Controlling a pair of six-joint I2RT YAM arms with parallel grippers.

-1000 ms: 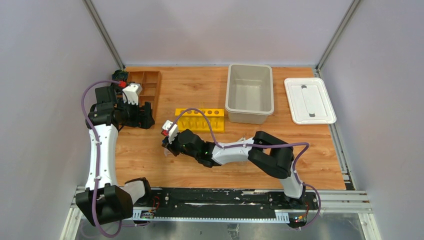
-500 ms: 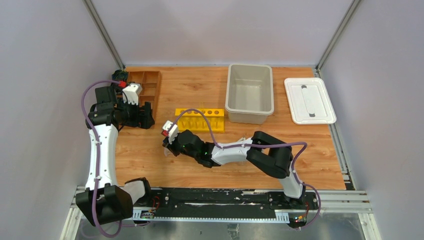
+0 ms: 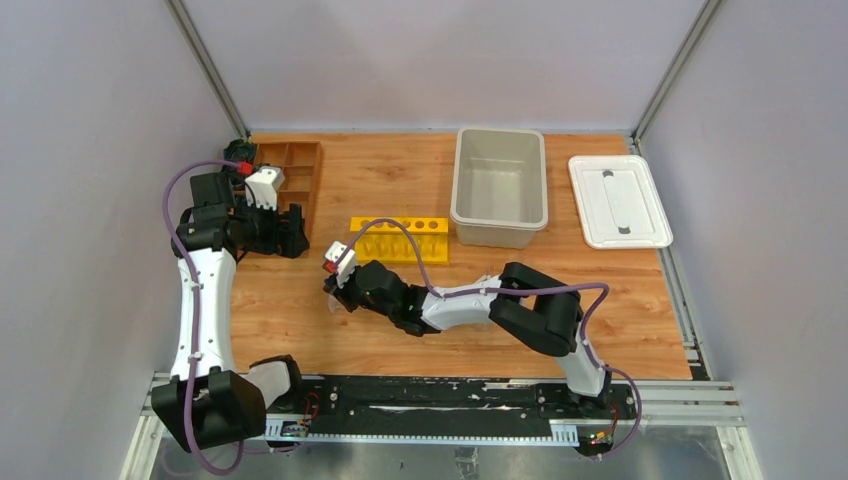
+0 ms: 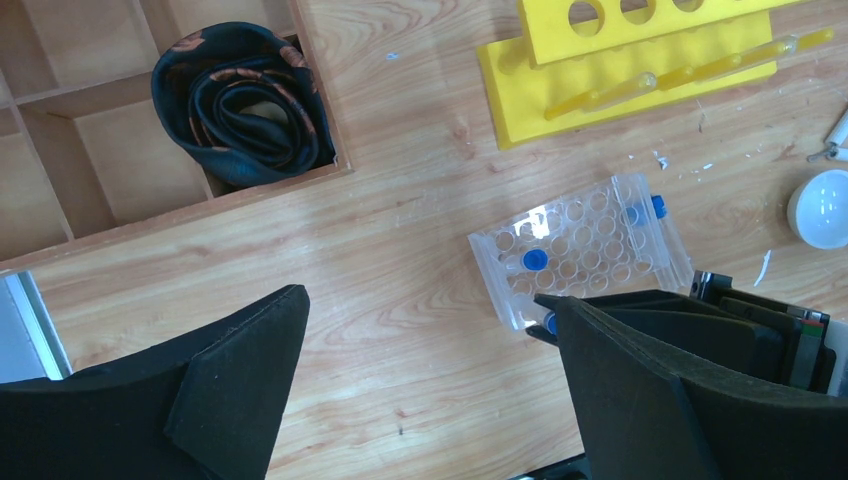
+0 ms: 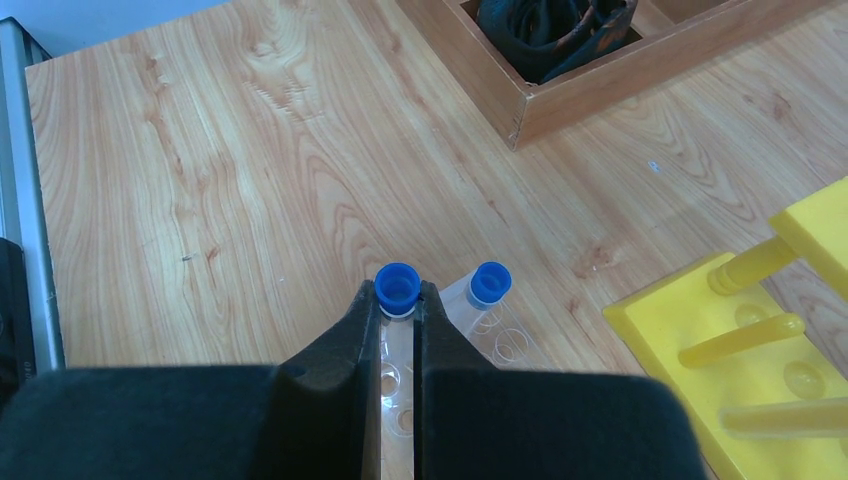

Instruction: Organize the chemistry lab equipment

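My right gripper is shut on a thin clear blue-capped tube, held upright over the near edge of the clear plastic rack. A second blue-capped tube stands in the rack just to its right. The left wrist view shows three blue caps at the rack, one of them near its front. A white round bowl sits at that view's right edge. My left gripper hangs open above bare wood, left of the rack, with nothing between its fingers.
A brown wooden compartment tray at the back left holds a dark rolled cloth. A yellow tube rack lies mid-table, with a grey bin and a white lid to its right.
The right arm has edged slightly to the left with the tube still in its grip. The left arm has not moved.
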